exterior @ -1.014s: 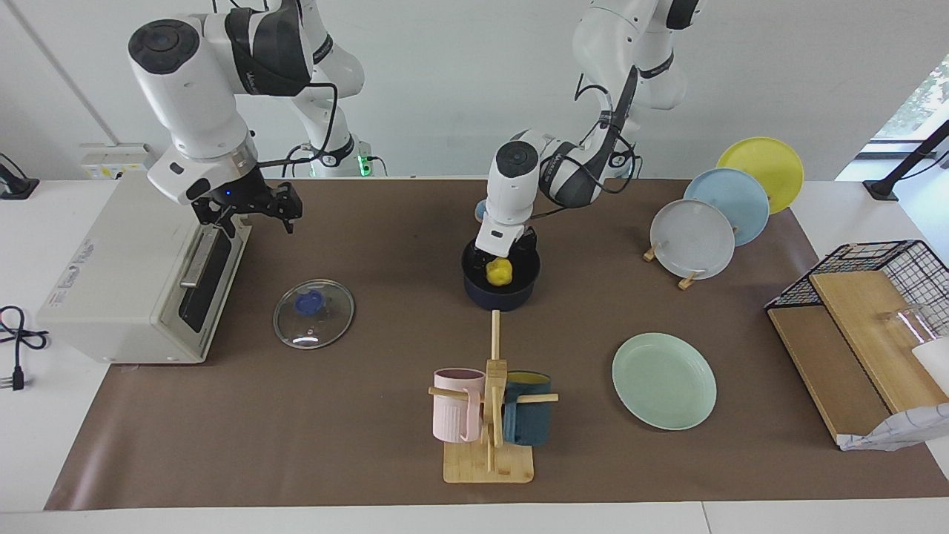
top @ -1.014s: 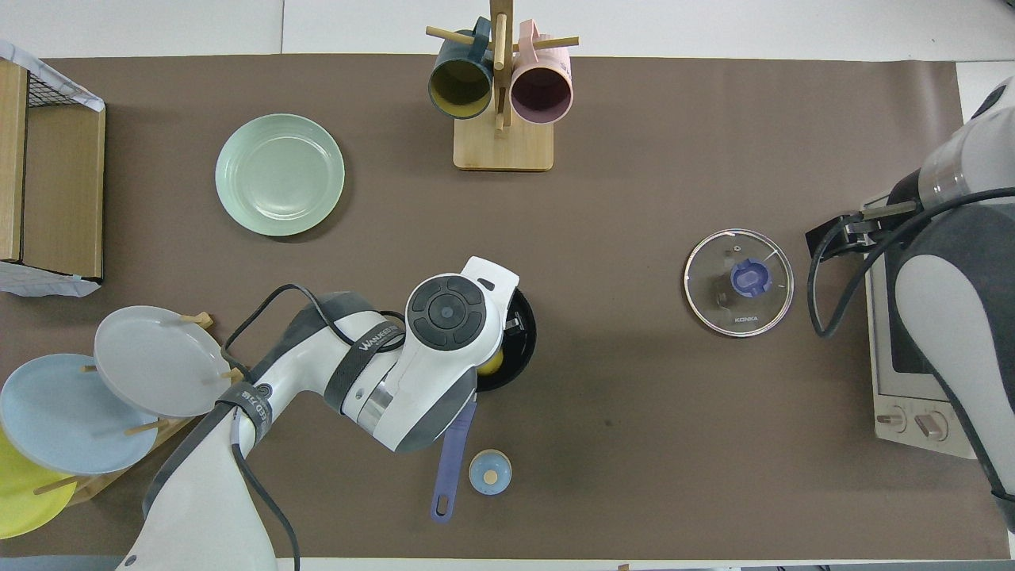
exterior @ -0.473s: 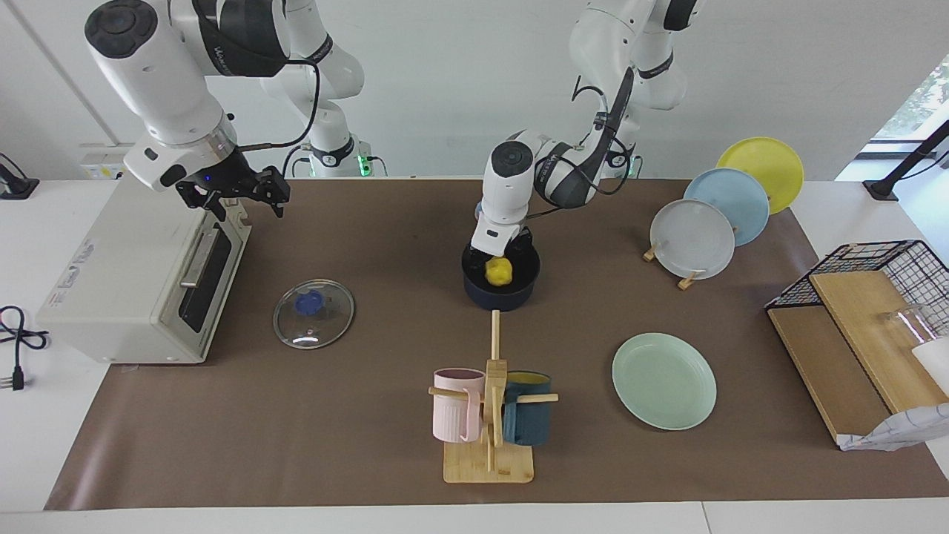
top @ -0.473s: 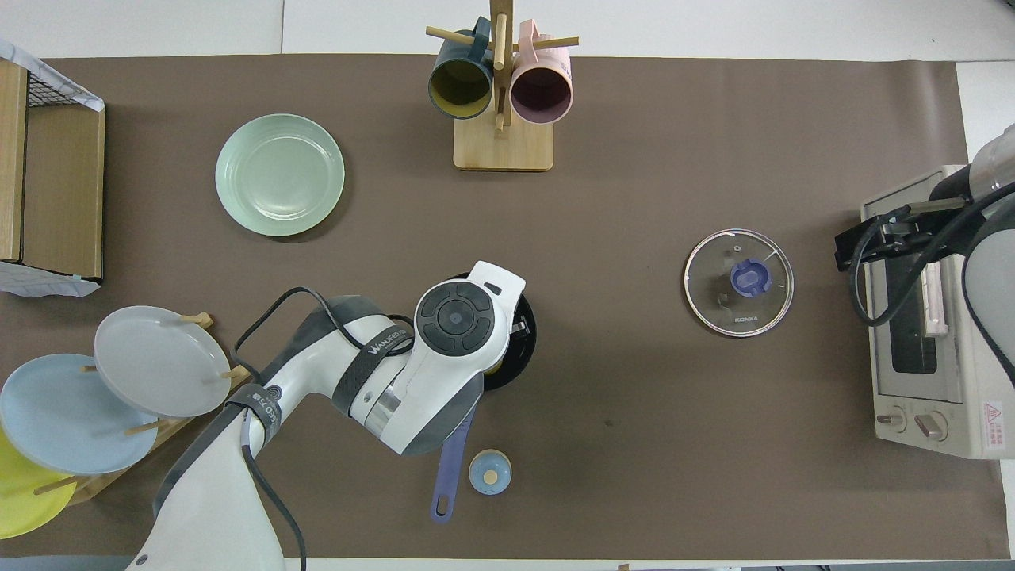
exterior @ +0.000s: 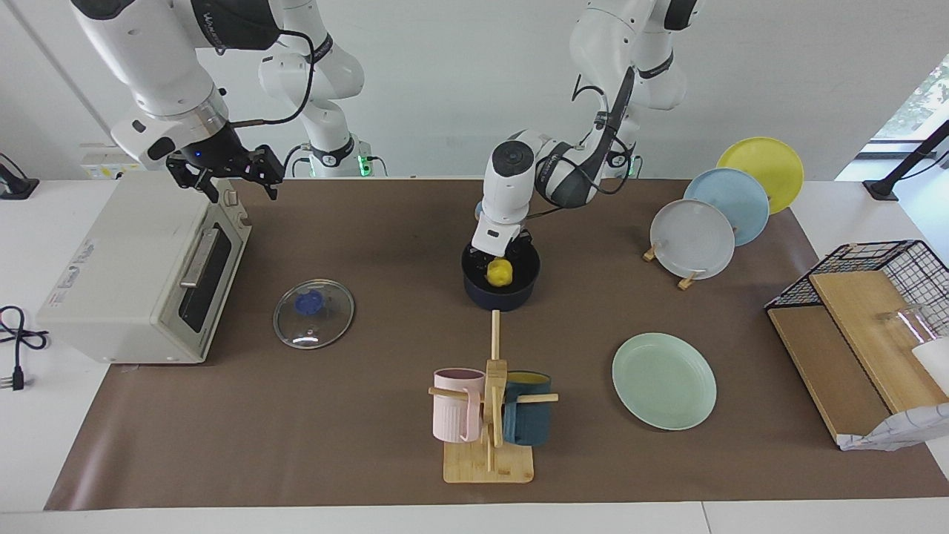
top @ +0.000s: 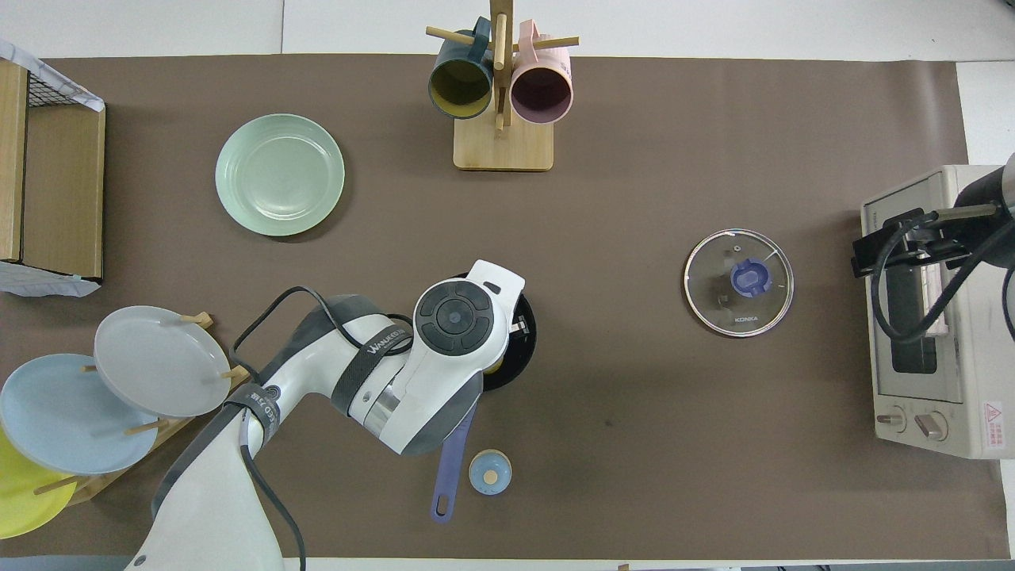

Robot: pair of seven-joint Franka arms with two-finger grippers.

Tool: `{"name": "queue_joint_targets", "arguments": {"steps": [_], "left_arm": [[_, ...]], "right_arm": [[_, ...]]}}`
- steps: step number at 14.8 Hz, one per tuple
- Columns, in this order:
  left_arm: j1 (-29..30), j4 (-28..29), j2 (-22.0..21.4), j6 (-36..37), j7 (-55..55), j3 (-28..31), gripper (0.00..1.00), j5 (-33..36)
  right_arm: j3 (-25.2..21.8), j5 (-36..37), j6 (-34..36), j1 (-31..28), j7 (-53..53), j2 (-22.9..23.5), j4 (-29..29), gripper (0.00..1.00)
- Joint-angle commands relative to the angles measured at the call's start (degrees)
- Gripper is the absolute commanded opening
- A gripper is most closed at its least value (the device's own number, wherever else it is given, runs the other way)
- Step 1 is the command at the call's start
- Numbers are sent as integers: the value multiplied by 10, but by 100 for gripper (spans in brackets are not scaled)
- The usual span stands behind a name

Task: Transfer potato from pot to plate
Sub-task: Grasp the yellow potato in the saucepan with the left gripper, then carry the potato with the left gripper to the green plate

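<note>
The yellow potato (exterior: pixel 499 273) lies inside the dark blue pot (exterior: pixel 501 295) in the middle of the table. My left gripper (exterior: pixel 503 259) reaches down into the pot, right at the potato on its side nearer the robots. In the overhead view my left arm covers most of the pot (top: pixel 525 349), and only a sliver of the potato (top: pixel 493 366) shows. The pot's handle (top: pixel 450 460) points toward the robots. The mint-green plate (exterior: pixel 663 380) lies empty, farther from the robots, toward the left arm's end. My right gripper (exterior: pixel 222 178) hangs open and empty over the toaster oven (exterior: pixel 133 267).
A glass lid (exterior: pixel 313 313) lies beside the oven. A wooden mug rack (exterior: pixel 489 415) stands farther out than the pot. A rack of grey, light blue and yellow plates (exterior: pixel 693 239) and a wire basket (exterior: pixel 860 259) are at the left arm's end. A small light blue knob (top: pixel 489 472) lies by the pot's handle.
My right gripper has risen and drawn back toward the robots, from in front of the oven door to over the oven's top. The left gripper stays in the pot; the potato has not moved.
</note>
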State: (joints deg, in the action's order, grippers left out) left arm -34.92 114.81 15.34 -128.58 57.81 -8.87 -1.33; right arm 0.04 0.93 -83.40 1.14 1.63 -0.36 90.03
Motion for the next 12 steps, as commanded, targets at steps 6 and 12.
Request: {"name": "queue_joint_targets", "arguments": {"steps": [6, 12], "left_arm": [[41, -114, -60, 163, -44, 13, 0, 8], [181, -256, -36, 254, -228, 13, 0, 4]], "right_arm": [[3, 1, 10, -10, -18, -18, 7, 100], [8, 14, 9, -22, -20, -14, 1, 100]]}}
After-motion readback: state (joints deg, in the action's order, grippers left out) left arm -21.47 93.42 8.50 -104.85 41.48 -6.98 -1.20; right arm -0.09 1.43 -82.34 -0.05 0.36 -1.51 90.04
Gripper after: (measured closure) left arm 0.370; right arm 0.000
